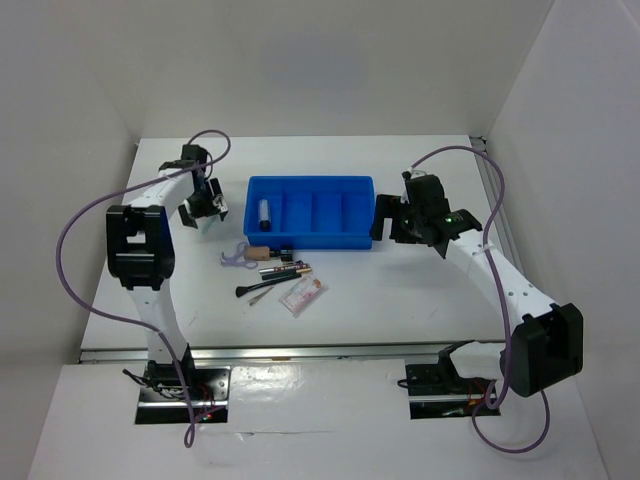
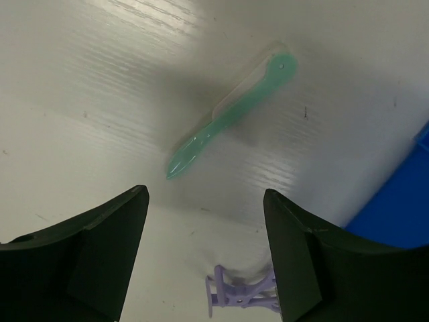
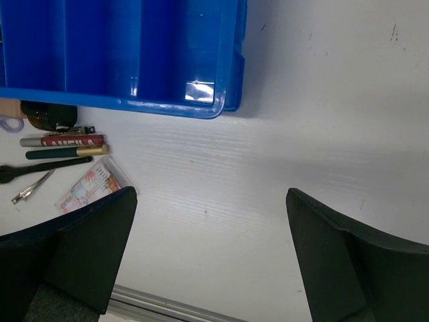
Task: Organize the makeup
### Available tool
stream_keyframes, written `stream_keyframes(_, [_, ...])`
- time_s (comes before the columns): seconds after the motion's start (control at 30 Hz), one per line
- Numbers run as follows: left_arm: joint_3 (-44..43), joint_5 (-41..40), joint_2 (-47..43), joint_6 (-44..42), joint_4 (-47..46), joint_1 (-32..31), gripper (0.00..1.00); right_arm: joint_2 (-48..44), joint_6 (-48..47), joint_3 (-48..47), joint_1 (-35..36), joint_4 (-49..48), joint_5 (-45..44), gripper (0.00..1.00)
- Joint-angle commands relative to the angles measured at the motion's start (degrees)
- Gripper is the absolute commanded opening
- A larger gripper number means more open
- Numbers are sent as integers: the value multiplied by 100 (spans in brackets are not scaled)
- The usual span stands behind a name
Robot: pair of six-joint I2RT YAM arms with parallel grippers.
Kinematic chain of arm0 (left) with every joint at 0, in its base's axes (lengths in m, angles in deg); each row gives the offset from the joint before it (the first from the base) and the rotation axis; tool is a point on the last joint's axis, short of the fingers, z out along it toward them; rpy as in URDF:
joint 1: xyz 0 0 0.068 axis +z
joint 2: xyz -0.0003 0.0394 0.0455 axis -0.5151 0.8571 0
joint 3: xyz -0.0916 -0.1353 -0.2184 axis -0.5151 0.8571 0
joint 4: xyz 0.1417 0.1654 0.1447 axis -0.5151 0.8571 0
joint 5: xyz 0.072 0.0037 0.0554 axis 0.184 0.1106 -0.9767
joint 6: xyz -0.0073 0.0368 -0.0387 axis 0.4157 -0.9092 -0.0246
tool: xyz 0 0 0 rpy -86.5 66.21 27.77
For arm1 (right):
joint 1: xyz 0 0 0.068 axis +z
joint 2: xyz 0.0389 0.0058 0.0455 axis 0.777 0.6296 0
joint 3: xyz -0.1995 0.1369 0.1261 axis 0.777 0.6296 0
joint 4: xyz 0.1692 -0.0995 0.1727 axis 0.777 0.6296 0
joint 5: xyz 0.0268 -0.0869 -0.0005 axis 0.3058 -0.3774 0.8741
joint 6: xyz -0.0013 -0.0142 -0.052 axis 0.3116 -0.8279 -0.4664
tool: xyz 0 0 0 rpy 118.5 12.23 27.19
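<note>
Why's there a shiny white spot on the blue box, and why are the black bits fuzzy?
Right wrist view: light glares off the wall of the blue tray; left wrist view: the fingers sit too near the lens, so they blur.

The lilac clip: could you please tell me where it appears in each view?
Top external: lilac clip just below the blue tray's left corner.
Left wrist: clip at bottom centre.
Right wrist: sliver at left edge, under the tray.
Shared landmark: blue tray.
</note>
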Motion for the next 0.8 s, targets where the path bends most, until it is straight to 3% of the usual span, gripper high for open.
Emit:
stream_keyframes(0.0, [-453, 179, 173, 220, -92, 83, 82, -193, 69, 47, -22, 51, 2, 100])
stream_keyframes(0.37, [-780, 12, 824, 221, 21, 136, 77, -79, 122, 47, -22, 51, 54, 100])
stream_keyframes(0.67, [-508, -103, 859, 274, -110, 136, 62, -26, 122, 47, -22, 51, 54, 100])
stream_keyframes(0.77, [-508, -164, 859, 326, -110, 136, 50, -26, 122, 99, -22, 51, 54, 100])
